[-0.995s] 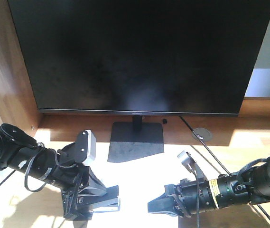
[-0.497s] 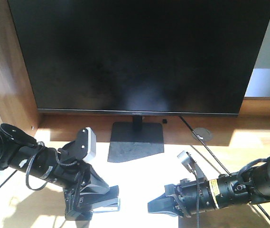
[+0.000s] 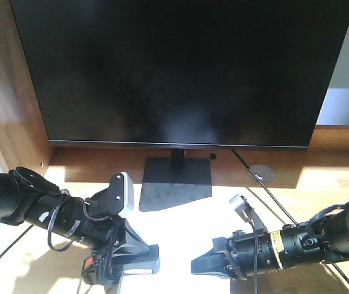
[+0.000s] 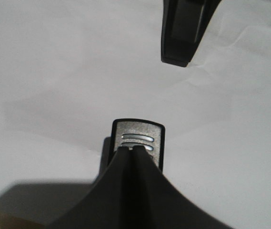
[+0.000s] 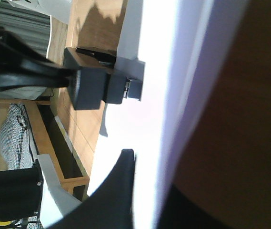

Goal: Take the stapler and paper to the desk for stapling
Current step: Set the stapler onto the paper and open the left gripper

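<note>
Exterior front-facing view, left gripper clamped on the stapler over the paper on the desk, right gripper beside it, its jaws closed.

Both arms reach in low; the left hand is clamped shut, the right hand also closed.

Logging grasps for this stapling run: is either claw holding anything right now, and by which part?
The left claw grips the stapler behind its metal front end, over the paper. Whether the right claw holds anything cannot be told.
</note>
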Controlling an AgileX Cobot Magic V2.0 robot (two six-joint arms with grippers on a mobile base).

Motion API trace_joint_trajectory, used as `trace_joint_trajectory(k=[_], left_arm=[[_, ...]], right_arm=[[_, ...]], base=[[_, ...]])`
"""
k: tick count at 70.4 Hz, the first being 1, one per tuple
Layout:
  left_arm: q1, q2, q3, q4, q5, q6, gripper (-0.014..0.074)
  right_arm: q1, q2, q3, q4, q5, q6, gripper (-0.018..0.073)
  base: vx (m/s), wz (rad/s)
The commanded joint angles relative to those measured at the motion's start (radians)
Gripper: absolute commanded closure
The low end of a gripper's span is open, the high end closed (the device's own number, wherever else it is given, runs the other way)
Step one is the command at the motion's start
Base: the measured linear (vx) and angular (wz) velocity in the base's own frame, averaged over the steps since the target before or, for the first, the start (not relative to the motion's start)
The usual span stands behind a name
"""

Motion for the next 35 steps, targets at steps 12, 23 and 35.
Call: trace_joint_trajectory(k=[12, 23, 35], left_arm=[[-0.004, 0.034, -0.019, -0.028, 0.003, -0.003, 0.0603], [-0.004, 0.064, -0.018, -0.018, 0.008, -0.011, 0.0603], [-0.004, 0.073, -0.016, 0.03, 0.003, -0.031, 0.0603]], right_arm=[[-0.001, -0.036, -0.015, 0.025, -0.063, -0.01, 0.0561], [-0.001, -0.036, -0.015, 0.025, -0.063, -0.01, 0.0561], [-0.001, -0.036, -0.015, 0.025, -0.063, -0.01, 0.0561]], base=[[0.0, 0.0], [0.0, 0.0], [0.0, 0.0]])
